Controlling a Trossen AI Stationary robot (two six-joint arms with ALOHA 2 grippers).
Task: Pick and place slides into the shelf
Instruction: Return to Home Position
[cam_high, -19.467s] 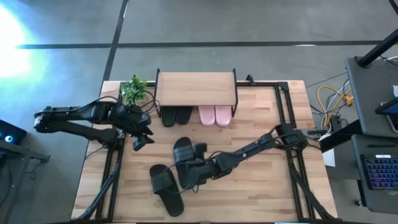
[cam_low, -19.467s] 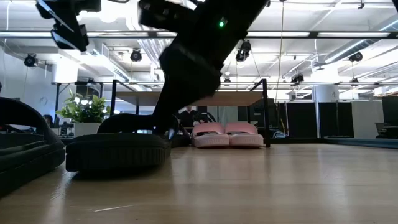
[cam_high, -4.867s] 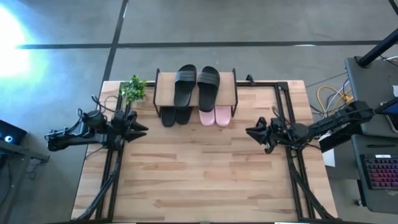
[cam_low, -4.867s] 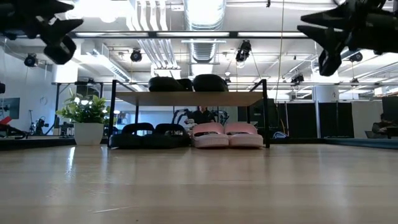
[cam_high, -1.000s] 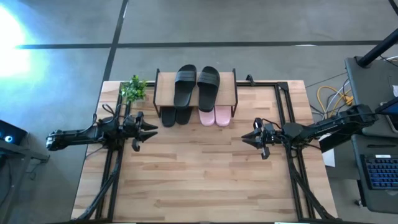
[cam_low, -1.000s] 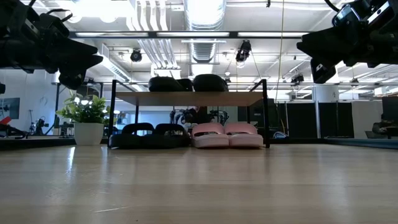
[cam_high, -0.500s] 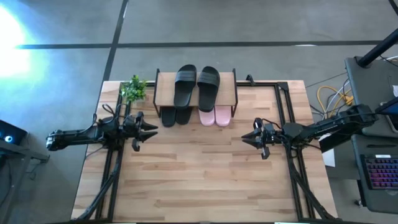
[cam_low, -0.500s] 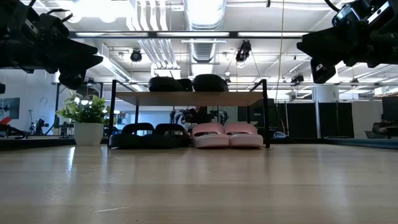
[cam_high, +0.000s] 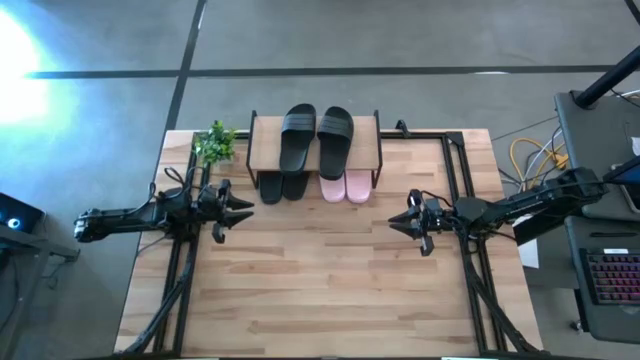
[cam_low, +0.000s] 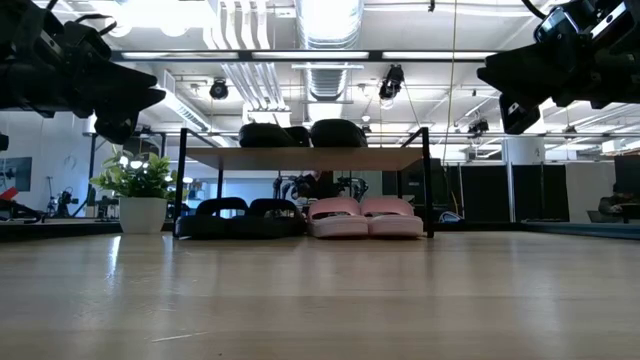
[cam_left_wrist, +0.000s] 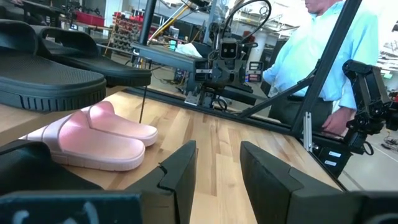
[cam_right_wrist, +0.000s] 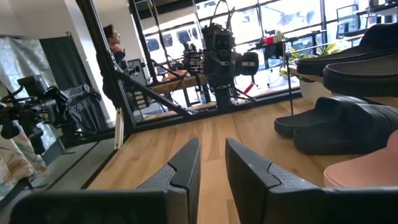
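Evidently little remained: the left arm (cam_high: 190, 208) and right arm (cam_high: 450, 215) hung over the counter (cam_high: 320, 290) at its left and right edges, jaws slightly apart, empty. Homing called for pulling straight back, clear of the far shelf (cam_high: 265, 145): two black slides (cam_high: 297, 135) on top, black pair (cam_high: 282, 187) and pink pair (cam_high: 346, 187) beneath.

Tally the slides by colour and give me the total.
Black slides: 4 (2 on the shelf, 2 under it)
Pink slides: 2 (both under the shelf)
Total: 6
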